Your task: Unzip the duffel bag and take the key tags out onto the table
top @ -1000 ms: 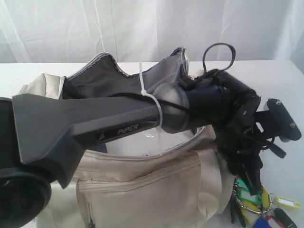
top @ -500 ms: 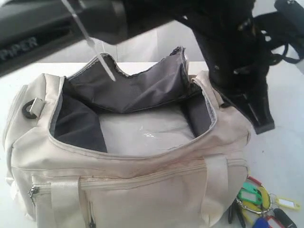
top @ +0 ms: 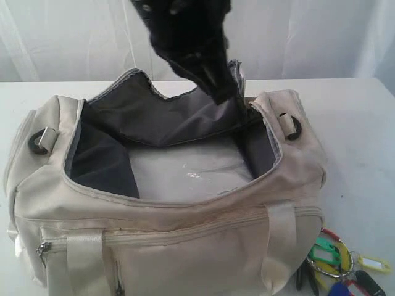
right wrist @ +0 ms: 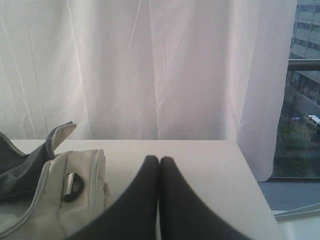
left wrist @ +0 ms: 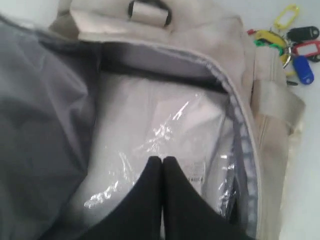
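We find the large cream-beige fabric duffel bag [top: 185,240] standing on the wide plain white table [top: 364,142], its top zipper undone and its mouth sagging open onto dark grey lining [top: 105,166]. The bunch of small red, blue, green, yellow and black plastic key tags [top: 336,271] lies outside the bag, on the table just beside its end wall; we judge the removal done. The left gripper [left wrist: 162,161] hangs over the open mouth with its jaws pressed together and nothing between them. The right gripper [right wrist: 159,161] sits over the table beside the bag's end, likewise closed and empty. On handling, our judgement is that the tags are light, hard and smooth, and loose on their metal rings [top: 321,266], so they will swing and fan out when lifted. The ring cluster, or one tag body pinched flat, offers the surest hold. The bag is soft and limp, and its satin-like straps [top: 86,259] are probably slippery. Inside lies a flat packet in clear glossy plastic film [left wrist: 165,130]. As to writing, a small printed label [left wrist: 196,177] shows on that packet but is too blurred to read. The tags' paper windows are too small to tell, and no brand is legible on the bag.
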Robot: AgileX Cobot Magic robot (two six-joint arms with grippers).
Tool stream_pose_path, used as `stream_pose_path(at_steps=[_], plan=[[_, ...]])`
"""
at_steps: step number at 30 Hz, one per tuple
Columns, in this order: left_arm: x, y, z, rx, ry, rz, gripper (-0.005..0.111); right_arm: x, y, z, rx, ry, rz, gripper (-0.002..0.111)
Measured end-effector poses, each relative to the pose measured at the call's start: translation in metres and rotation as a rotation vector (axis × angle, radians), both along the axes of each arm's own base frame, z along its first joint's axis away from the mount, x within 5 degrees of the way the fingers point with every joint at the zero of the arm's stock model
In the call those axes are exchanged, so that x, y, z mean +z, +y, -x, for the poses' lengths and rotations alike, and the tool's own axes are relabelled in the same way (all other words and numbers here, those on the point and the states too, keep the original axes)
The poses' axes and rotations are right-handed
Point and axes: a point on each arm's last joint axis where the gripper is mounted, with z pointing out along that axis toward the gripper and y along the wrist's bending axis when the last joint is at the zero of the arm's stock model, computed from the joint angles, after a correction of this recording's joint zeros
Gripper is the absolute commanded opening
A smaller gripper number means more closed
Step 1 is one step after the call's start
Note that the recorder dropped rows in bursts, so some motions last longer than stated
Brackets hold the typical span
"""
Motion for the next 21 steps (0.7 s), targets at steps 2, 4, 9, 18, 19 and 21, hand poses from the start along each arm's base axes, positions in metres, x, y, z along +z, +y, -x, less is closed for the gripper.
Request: stream_pose_path(at_steps=[2, 4, 9, 18, 19, 21], plan=[[0.001, 0.019, 0.003, 0.068, -0.011, 0.016, 0.000, 0.000, 0.000, 0.000, 0.000, 0.000, 0.000, 0.000], [0.003, 0.041, 0.010, 0.130, -0.037, 0.055, 0.000, 0.000, 0.000, 0.000, 0.000, 0.000, 0.000, 0.000], [-0.011, 0.093, 0.041, 0.216, -0.085, 0.150, 0.000, 0.000, 0.000, 0.000, 0.000, 0.000, 0.000, 0.000], [-0.057, 0.158, 0.092, 0.245, -0.146, 0.138, 0.000, 0.001, 0.000, 0.000, 0.004, -0.006, -0.001, 0.000], [-0.062, 0.162, 0.096, 0.245, -0.146, 0.130, 0.000, 0.001, 0.000, 0.000, 0.004, -0.006, -0.001, 0.000], [-0.069, 0.167, 0.100, 0.248, -0.135, 0.118, 0.000, 0.001, 0.000, 0.000, 0.004, -0.006, -0.001, 0.000]])
